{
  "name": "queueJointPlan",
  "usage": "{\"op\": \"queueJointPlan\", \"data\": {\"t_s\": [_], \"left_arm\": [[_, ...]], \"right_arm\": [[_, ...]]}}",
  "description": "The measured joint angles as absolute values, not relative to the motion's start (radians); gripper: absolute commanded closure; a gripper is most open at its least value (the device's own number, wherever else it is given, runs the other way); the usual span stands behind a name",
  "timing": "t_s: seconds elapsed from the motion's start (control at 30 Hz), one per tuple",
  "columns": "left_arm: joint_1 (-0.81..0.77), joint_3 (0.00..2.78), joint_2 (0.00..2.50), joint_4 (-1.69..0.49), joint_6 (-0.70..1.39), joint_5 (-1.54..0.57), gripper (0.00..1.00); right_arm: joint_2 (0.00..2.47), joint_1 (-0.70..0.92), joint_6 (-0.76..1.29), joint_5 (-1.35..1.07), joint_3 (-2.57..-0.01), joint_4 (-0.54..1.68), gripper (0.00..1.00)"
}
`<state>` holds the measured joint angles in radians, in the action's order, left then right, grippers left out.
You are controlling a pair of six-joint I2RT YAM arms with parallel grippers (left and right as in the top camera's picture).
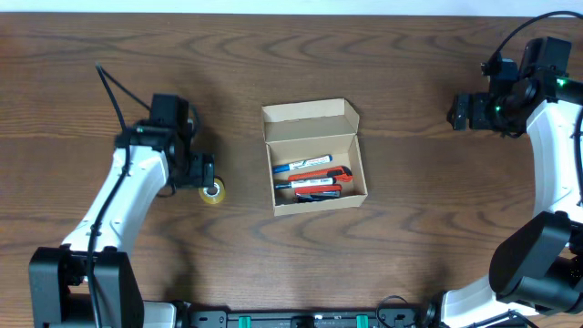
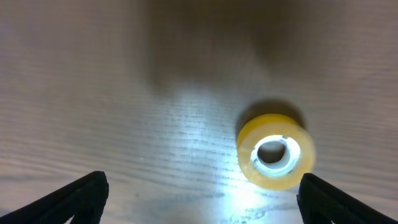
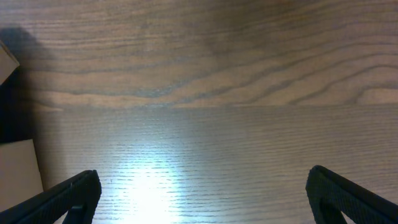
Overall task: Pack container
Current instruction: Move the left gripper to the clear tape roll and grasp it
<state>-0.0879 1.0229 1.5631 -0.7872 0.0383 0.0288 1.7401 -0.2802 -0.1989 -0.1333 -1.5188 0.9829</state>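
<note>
Overhead view puts the container (image 1: 310, 120) mid-counter (image 1: 410, 228), flap open, with markers (image 1: 310, 179) lying inside. I judge the packing partly done: the tape roll (image 2: 277, 151) sits outside on the wood, below the fingers of my left claw (image 2: 202, 196), spread wide and empty. My right claw (image 3: 202, 199), well apart, is spread too, holding nothing. The flap is not yet closed.

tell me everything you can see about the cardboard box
The container is a small tan cardboard box with plain sides, sitting slightly skewed near the middle of the wooden table. Its hinged lid is open, folded back toward the far edge, with small side flaps showing. Inside lie several pens or markers in red, blue and black, side by side along its length. Nothing outside touches it but the table; the roll of tape lies apart.
</note>
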Motion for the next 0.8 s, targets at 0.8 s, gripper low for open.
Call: {"op": "queueJointPlan", "data": {"t_s": [0.8], "left_arm": [[-0.088,0.884,1.613,-0.614,0.079,-0.013,0.04]], "right_arm": [[1.74,-0.28,-0.199,-0.133,-1.519,1.011,0.01]]}}
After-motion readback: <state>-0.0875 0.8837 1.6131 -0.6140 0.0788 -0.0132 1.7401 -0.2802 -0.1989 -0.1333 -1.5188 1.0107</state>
